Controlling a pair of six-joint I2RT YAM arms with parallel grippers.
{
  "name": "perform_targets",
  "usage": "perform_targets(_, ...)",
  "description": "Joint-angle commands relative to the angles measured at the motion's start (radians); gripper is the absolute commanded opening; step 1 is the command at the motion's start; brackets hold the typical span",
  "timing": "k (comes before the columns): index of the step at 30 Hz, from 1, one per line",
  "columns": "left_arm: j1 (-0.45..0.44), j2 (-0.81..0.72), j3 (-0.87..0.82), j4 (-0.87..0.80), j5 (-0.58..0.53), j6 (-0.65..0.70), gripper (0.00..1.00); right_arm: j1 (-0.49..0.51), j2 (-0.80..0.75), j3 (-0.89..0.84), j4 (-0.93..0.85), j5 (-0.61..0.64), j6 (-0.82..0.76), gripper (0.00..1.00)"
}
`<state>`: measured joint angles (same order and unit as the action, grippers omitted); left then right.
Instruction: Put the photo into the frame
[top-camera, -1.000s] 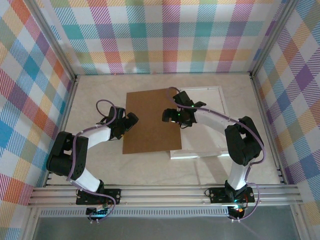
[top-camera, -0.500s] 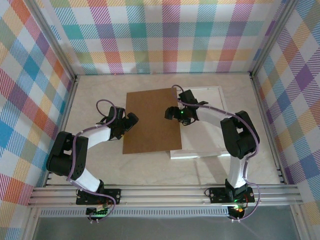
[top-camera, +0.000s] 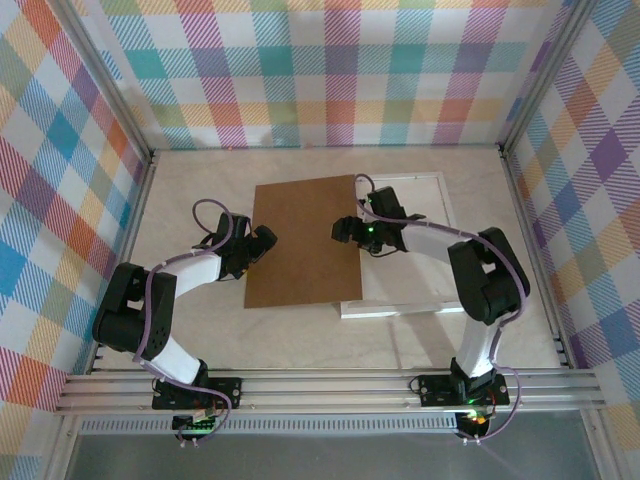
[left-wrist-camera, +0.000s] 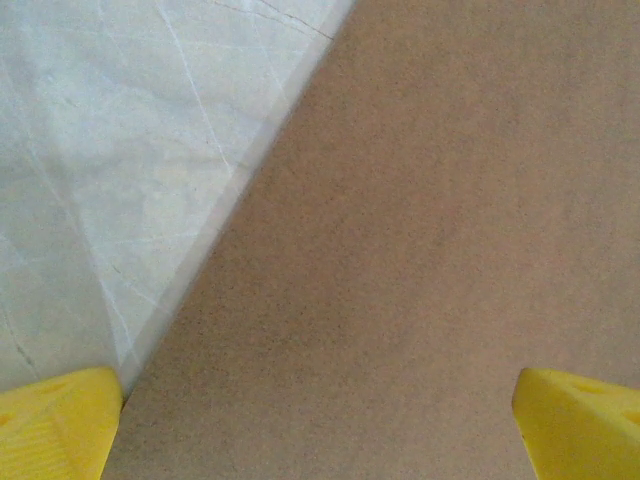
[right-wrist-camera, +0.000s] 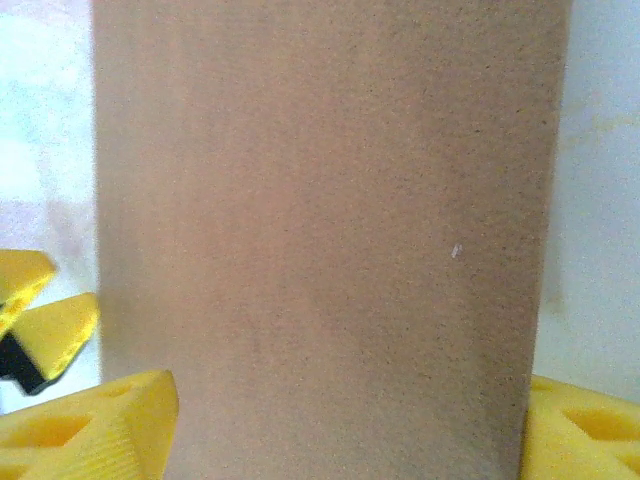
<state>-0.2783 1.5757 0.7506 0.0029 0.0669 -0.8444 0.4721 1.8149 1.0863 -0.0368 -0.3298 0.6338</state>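
Landmark: board (top-camera: 300, 240), plain brown, lying flat on the bench (top-camera: 200, 180). Its long axis runs away from the arm bases, slightly skewed.

Frame (top-camera: 410, 308): flat, tucked under the board's right long edge and sticking out to the board's right, where the white border and glossy pane show. Its long axis is roughly parallel to the board's, also pointing away from the bases. Which face is up I cannot tell.

Photo: possibly beneath the board; cannot tell.

Left tool (top-camera: 262, 240): at the board's left long edge, fingers spread wide, one tip over the bench and one over the board, holding nothing.

Right tool (top-camera: 342, 230): over the board's right long edge, fingers apart with the board seen between them; no grip evident.

Judgement: the board sits shifted off the frame, leaving much of the frame uncovered. With a tool at each long edge, the board can be slid or squared from both sides.
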Motion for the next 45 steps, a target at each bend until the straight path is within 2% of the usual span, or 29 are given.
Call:
perform_targets(1, -0.012, 0.009, -0.018, -0.044, 0.111, -0.009, 1.0, 0.012, -0.06, -0.024, 0.169, -0.167, 0.066, 0.74)
perform_targets(4, -0.012, 0.009, -0.017, -0.041, 0.113, -0.012, 1.0, 0.013, -0.034, -0.026, 0.254, -0.25, 0.139, 0.66)
perform_targets(8, -0.012, 0.003, -0.019, -0.041, 0.117, -0.015, 1.0, 0.016, 0.023, -0.02, 0.353, -0.304, 0.237, 0.49)
perform_targets(15, -0.012, -0.025, -0.029, -0.049, 0.102, -0.011, 1.0, 0.026, 0.051, 0.023, 0.332, -0.336, 0.255, 0.33)
perform_targets(16, -0.012, -0.029, -0.029, -0.052, 0.099, -0.01, 1.0, 0.026, 0.047, 0.024, 0.321, -0.334, 0.25, 0.27)
perform_targets(19, -0.012, -0.044, -0.016, -0.072, 0.088, 0.004, 1.0, 0.024, 0.021, 0.03, 0.28, -0.33, 0.226, 0.01)
perform_targets(25, -0.012, -0.121, 0.076, -0.21, 0.01, 0.119, 1.0, -0.032, -0.106, 0.049, 0.185, -0.328, 0.166, 0.0)
perform_targets(30, -0.03, -0.179, 0.179, -0.356, -0.038, 0.237, 1.0, -0.146, -0.285, 0.1, -0.001, -0.285, 0.054, 0.0)
perform_targets(34, -0.073, -0.19, 0.226, -0.395, -0.047, 0.274, 1.0, -0.25, -0.442, 0.128, -0.158, -0.196, -0.024, 0.0)
perform_targets(37, -0.122, -0.157, 0.251, -0.391, -0.038, 0.284, 1.0, -0.31, -0.565, 0.139, -0.271, -0.071, -0.094, 0.0)
perform_targets(40, -0.197, -0.077, 0.314, -0.414, -0.062, 0.315, 1.0, -0.332, -0.688, 0.131, -0.351, 0.14, -0.165, 0.0)
perform_targets(42, -0.255, -0.004, 0.384, -0.446, -0.104, 0.338, 1.0, -0.337, -0.768, 0.114, -0.367, 0.278, -0.204, 0.0)
perform_targets(45, -0.33, 0.099, 0.48, -0.471, -0.156, 0.353, 0.98, -0.344, -0.834, 0.088, -0.359, 0.393, -0.255, 0.0)
